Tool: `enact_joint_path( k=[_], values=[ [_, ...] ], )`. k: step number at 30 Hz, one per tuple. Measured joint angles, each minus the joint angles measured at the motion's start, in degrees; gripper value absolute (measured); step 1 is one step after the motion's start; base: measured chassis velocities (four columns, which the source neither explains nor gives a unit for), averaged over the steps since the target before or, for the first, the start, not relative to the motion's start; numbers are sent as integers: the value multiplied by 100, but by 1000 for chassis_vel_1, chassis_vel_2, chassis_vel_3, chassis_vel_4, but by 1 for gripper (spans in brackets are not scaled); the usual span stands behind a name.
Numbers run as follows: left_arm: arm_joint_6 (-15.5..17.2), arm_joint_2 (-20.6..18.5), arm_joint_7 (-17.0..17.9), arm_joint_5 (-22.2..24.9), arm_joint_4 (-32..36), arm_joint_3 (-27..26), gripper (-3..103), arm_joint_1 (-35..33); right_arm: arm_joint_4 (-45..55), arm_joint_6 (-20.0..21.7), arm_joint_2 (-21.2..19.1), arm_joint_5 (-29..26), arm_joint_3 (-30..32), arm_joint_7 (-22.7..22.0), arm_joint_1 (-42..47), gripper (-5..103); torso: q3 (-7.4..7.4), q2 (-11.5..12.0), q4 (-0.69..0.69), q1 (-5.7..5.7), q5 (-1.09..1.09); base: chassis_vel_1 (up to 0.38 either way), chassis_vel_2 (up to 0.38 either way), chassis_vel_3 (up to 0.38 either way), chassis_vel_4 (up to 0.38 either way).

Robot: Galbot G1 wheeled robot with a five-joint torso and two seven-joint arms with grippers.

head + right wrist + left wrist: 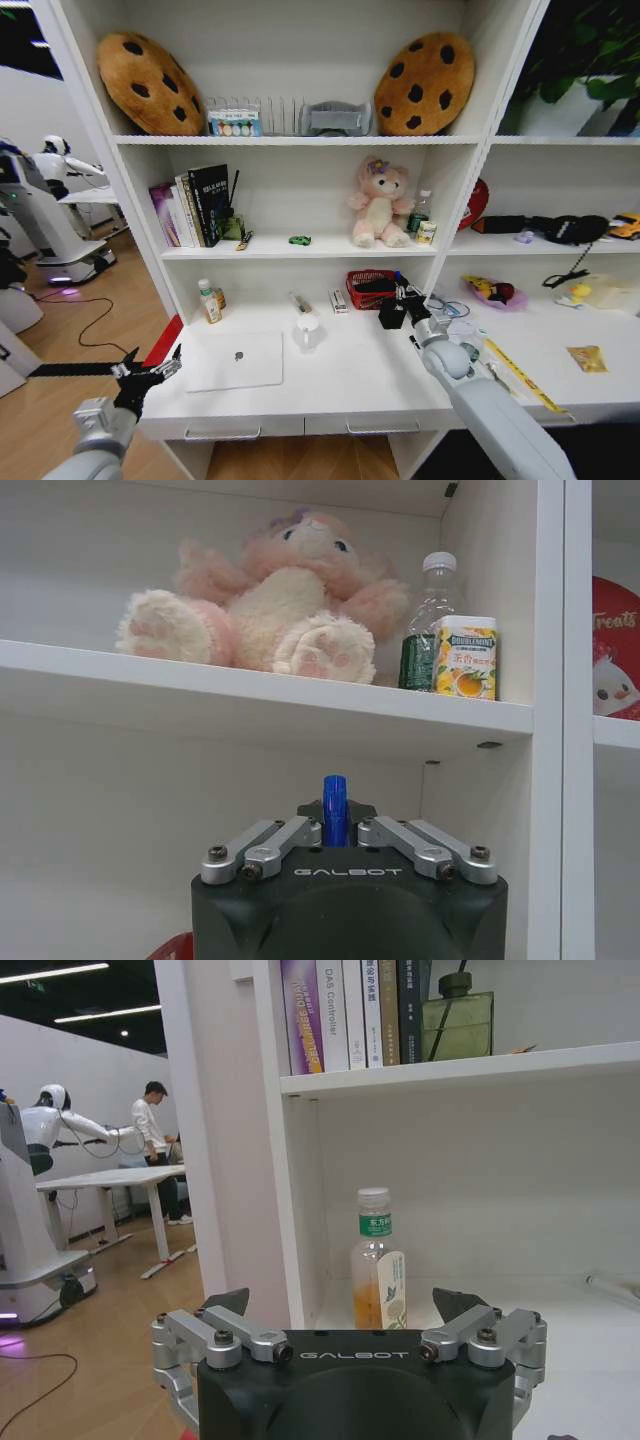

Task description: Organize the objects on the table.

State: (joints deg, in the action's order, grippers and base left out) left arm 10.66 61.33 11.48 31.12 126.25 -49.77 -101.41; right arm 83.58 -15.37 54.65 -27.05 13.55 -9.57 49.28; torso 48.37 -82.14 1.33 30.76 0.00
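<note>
The blue pen (334,808) sits upright, pinched in my right gripper (400,300) for the black pen holder, while my left gripper (148,375) waits spread wide off the table (340,385) edge.
</note>
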Motion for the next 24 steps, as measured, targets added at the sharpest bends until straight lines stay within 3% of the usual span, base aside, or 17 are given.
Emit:
enact_joint_path(
  k=[12, 24],
  values=[
    [0, 0, 0, 0, 0, 0, 100, 0, -1457, -1094, 351, 542, -259, -73, -688, 11, 0, 0, 1, 0, 0, 0, 0, 0, 0],
    [0, 0, 0, 0, 0, 0, 100, 0, -1806, -1330, 561, 693, -466, -122, -771, 11, 0, 0, 0, 0, -1, 0, 0, 0, 0]
  ],
)
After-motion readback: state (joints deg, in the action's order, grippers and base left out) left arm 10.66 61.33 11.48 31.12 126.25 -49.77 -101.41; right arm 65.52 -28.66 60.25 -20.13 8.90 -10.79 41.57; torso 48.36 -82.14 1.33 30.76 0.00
